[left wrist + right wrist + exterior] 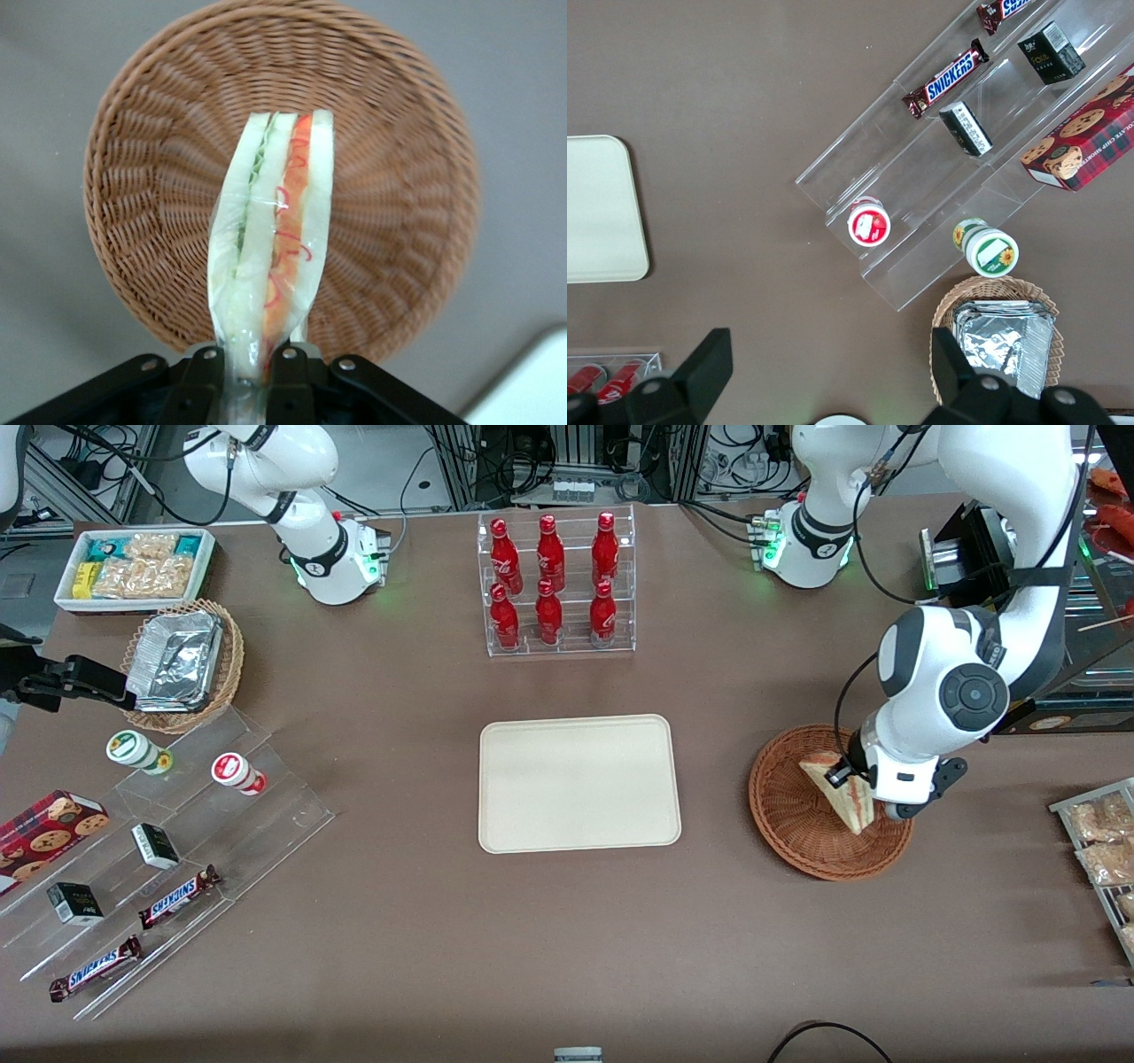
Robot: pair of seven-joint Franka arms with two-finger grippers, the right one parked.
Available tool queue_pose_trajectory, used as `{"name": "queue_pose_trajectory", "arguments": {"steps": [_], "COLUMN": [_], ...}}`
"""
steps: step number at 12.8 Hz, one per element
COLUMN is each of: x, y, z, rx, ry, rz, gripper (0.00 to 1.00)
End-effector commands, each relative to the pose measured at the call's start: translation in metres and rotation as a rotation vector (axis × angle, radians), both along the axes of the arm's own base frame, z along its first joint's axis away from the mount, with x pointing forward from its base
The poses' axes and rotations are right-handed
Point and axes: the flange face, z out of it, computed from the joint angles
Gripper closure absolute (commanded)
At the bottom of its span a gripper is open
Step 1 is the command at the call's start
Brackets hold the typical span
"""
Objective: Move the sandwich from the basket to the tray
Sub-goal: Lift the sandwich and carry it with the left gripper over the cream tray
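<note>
Half done, by the look of it: the pincer (252, 372) is clamped on the sandwich (270, 239), held just above the basket (793, 815); carrying it over the counter (399, 921) to the bare tray (580, 784) remains.

Legible text is confined to one brand. "SNICKERS" reads on the upper Snickers bar (179, 896) and on the lower Snickers bar (96, 967), both lying on the clear acrylic display steps (266, 824) toward the parked arm's end of the table. The right wrist view confirms the same word on one bar. Labels on the red bottles (550, 553), the small dark boxes (155, 845) and the cookie box (49, 828) cannot be read.
</note>
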Motion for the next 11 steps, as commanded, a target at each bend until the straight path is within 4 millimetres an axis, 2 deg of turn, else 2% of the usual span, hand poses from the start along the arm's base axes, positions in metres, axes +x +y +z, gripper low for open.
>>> {"name": "queue_pose_trajectory", "arguments": {"steps": [1,4,5,9,11], "x": [0.008,0.022,0.024,0.019,0.012], "y": [-0.049,-0.123,-0.141,-0.243,-0.285], "z": [0.006,0.004,-0.001,-0.02,-0.028], "rx": [-0.003,-0.022,-0.022,-0.064,-0.075], "ry": [0.009,-0.018,-0.009,-0.009,-0.017], "rz": [-0.186,-0.305,-0.333,-0.404,-0.392], "gripper": [1.0,1.0,1.0,1.0,1.0]}}
